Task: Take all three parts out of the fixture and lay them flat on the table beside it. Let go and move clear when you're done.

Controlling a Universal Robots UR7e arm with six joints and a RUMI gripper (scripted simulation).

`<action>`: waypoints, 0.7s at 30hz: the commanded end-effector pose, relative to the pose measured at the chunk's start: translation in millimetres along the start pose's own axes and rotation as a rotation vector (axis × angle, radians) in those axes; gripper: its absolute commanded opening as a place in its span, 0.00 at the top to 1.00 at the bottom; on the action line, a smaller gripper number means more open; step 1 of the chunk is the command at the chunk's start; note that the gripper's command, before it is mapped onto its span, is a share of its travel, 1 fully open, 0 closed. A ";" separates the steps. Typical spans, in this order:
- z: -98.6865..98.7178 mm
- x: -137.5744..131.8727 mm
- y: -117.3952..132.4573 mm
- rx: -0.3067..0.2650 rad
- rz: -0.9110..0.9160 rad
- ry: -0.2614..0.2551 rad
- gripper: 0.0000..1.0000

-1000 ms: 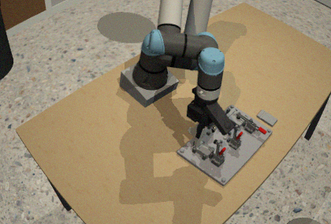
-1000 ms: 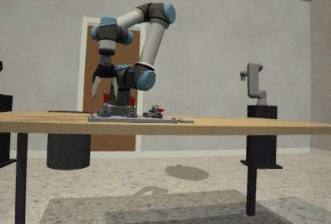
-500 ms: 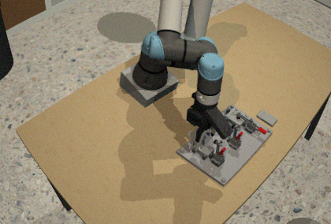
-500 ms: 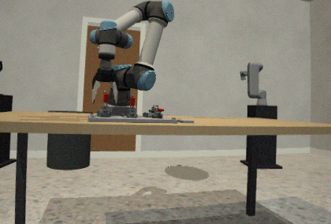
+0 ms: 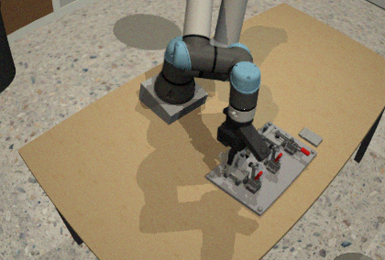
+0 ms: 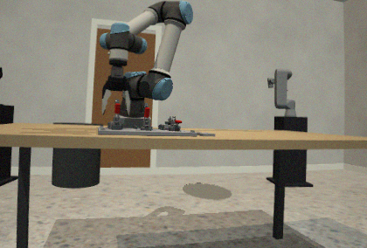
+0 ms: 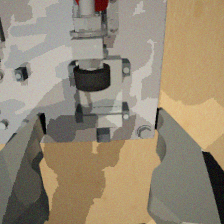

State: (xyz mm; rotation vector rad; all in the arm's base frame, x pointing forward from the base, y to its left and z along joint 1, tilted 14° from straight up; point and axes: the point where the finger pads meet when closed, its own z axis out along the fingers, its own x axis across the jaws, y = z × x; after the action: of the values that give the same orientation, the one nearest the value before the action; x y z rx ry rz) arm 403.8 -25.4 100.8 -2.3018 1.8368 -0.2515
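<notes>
Stretching across the room in front of me is a wooden table (image 5: 105, 145) (image 6: 245, 138) (image 7: 195, 65) on dark legs, and a jointed arm (image 5: 199, 3) (image 6: 169, 48) in pale grey, charcoal and blue bends down over it. Under the arm lies a flat grey fixture plate (image 5: 284, 181) (image 6: 144, 133) (image 7: 145, 90) carrying clamps.

The gripper (image 5: 247, 158) (image 6: 116, 113) (image 7: 100, 112) points down above one end of the fixture, its two fingers parted a bit over halfway. It holds nothing; in the wrist view the tips stand either side of the nearest clamp station, at the plate's edge.

A loose grey part (image 5: 311, 136) (image 6: 206, 134), a plain rectangle, lies flat on the table just beside the fixture's far end. Its long axis runs parallel to the fixture edge near it. At the station by the gripper, a pale piece (image 7: 102, 102) sits under a clamp's black pad (image 7: 92, 78), its longer direction crossing the line between the fingertips.

Two red clamp handles (image 5: 258, 176) (image 6: 147, 112) stand up, and a third red handle (image 5: 305, 151) (image 6: 178, 121) lies low. The wrist view cuts off the nearest clamp's handle at the top. From above, the gripper covers some of the middle stations, and I cannot tell what they contain.
</notes>
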 end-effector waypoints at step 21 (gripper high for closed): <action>33.8 0.4 -0.6 0.001 0.000 0.001 0.41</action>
State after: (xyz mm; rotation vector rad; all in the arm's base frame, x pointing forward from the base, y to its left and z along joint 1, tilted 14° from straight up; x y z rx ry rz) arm 410.6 -24.3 73.7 -2.3018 1.8367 -0.2506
